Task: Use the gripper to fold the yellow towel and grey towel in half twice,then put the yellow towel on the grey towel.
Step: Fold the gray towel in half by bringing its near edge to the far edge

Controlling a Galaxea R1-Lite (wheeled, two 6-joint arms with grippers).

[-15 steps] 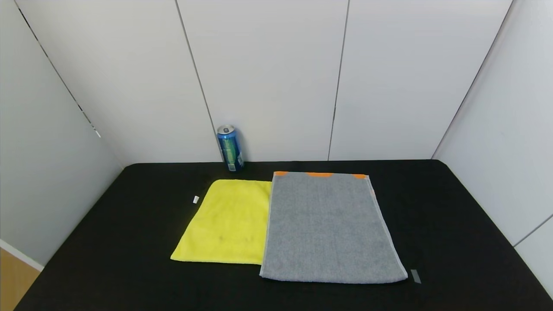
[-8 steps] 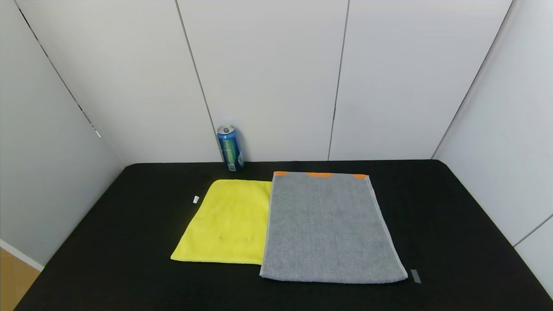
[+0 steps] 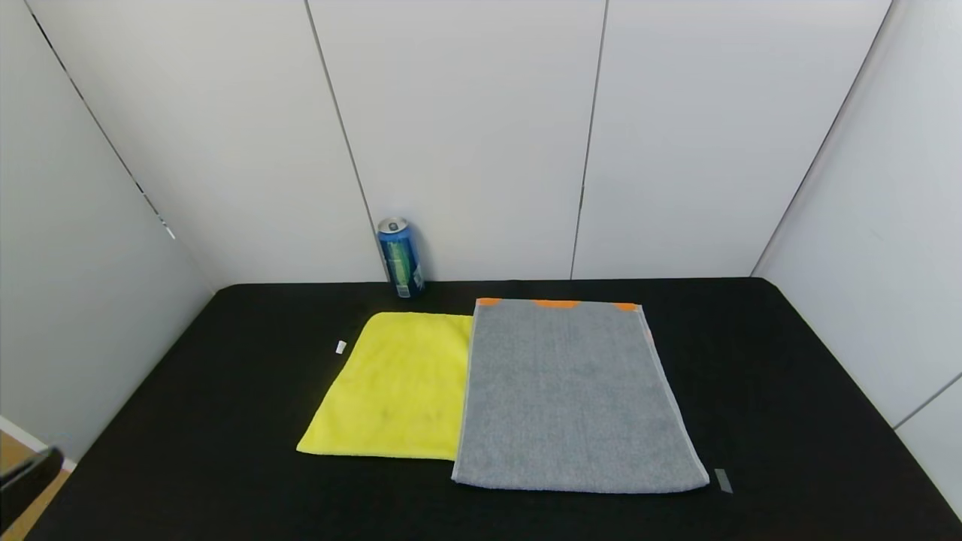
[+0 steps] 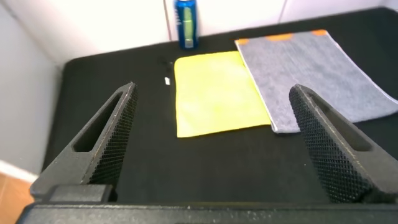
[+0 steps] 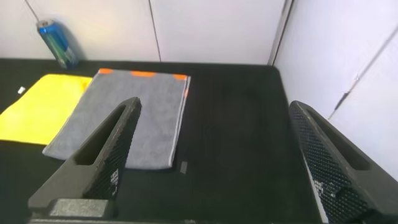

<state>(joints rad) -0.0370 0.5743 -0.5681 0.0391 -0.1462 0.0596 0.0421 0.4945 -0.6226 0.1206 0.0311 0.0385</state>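
The yellow towel lies flat and unfolded on the black table, left of centre. The grey towel lies flat beside it on the right, orange band at the far end, and its left edge overlaps the yellow towel's right edge. My left gripper is open and empty, above the table's near left, well short of the yellow towel; a dark part of it shows at the head view's lower left edge. My right gripper is open and empty, near and right of the grey towel.
A blue can stands upright at the back wall, behind the yellow towel. A small white tag lies left of the yellow towel. A grey tape strip lies by the grey towel's near right corner. White walls enclose the table.
A dark part of my left gripper has come into the head view at the lower left edge. The towels have not moved.
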